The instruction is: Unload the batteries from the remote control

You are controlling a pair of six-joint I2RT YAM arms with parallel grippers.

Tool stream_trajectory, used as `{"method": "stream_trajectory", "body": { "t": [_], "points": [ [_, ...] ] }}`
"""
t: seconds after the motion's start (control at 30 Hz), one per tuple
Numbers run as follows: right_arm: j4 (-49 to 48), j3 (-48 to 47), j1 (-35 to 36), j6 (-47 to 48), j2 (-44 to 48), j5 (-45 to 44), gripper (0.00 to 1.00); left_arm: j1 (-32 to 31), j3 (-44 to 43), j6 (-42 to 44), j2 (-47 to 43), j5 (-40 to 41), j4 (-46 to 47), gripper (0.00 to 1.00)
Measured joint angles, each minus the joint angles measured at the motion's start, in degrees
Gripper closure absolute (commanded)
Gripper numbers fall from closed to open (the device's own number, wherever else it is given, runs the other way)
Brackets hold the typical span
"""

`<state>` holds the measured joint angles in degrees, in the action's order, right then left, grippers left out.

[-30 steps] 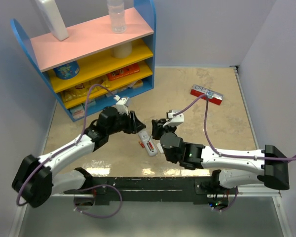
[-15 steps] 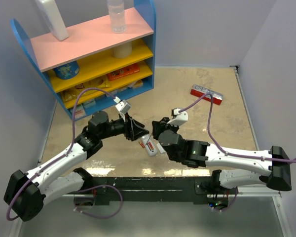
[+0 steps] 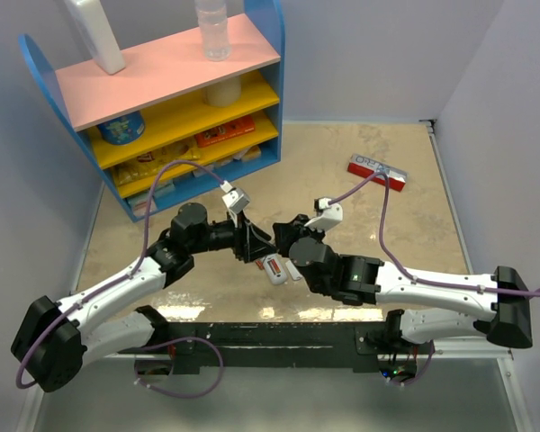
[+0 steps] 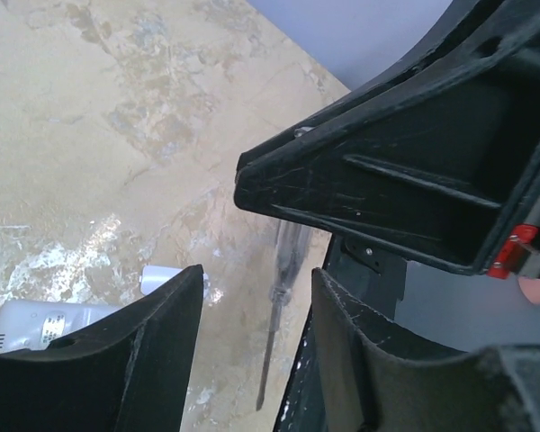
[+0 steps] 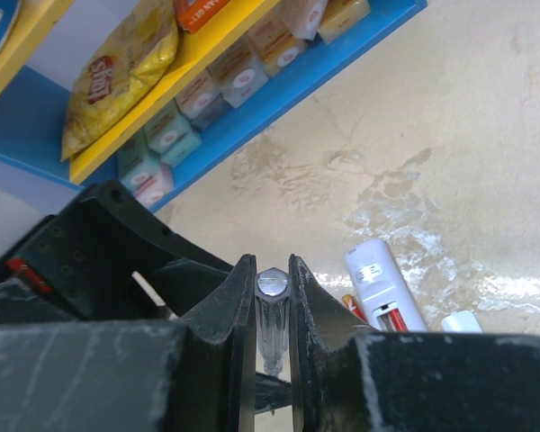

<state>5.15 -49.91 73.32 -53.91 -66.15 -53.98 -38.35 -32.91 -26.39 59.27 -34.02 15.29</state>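
The white remote control (image 5: 378, 274) lies back up on the table, its bay open with one red-orange battery (image 5: 394, 317) inside. A second battery (image 5: 353, 308) lies loose at its left side. The small white cover (image 5: 462, 321) lies to its right. My right gripper (image 5: 272, 265) is shut on a clear-handled screwdriver (image 5: 273, 310). My left gripper (image 4: 256, 279) is open, and the screwdriver (image 4: 283, 270) shows in the gap between its fingers, untouched. In the top view both grippers meet just above the remote (image 3: 272, 267), the left gripper (image 3: 257, 244) and the right gripper (image 3: 286, 238).
A blue shelf unit (image 3: 162, 99) with snacks and bottles stands at the back left. A red-and-white flat box (image 3: 378, 171) lies at the back right. Grey walls close in both sides.
My left gripper has swung right and forward until it faces the right gripper, with the screwdriver now between its open fingers. The right gripper has barely moved.
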Motion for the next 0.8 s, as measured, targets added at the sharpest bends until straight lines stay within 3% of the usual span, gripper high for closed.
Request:
{"method": "stream_trajectory", "body": {
  "t": [0.07, 0.1, 0.17, 0.23, 0.4, 0.63, 0.8],
  "points": [
    [-0.1, 0.0, 0.0, -0.5, 0.6, 1.0, 1.0, -0.2, 0.0, 0.3, 0.6, 0.2, -0.2, 0.59],
    [-0.3, 0.0, 0.0, -0.5, 1.1, 1.3, 1.0, -0.2, 0.0, 0.5, 0.7, 0.1, -0.2, 0.76],
    [-0.5, 0.3, -0.2, -0.2, 2.3, 2.2, 1.0, -0.6, -0.1, 0.5, 0.7, -0.5, 0.5, 0.93],
    [-0.7, 0.8, -0.7, 0.9, 3.5, 3.6, 0.83, -1.1, -0.4, 1.2, 0.6, -1.6, 1.0, 0.99],
    [-1.9, 2.9, -2.3, 6.2, 9.0, 9.3, 0.5, -1.3, -0.3, 2.6, -0.5, -2.9, 1.6, 1.0],
    [1.0, 2.7, -10.2, 15.7, 21.3, 22.8, 0.29, -0.7, 0.0, 3.5, -1.8, -3.2, 1.4, 1.0],
    [5.9, -1.9, -12.2, 20.8, 19.5, 32.6, 0.3, -0.7, 0.0, 3.7, -1.6, -5.8, 1.4, 1.0]
  ]
}}
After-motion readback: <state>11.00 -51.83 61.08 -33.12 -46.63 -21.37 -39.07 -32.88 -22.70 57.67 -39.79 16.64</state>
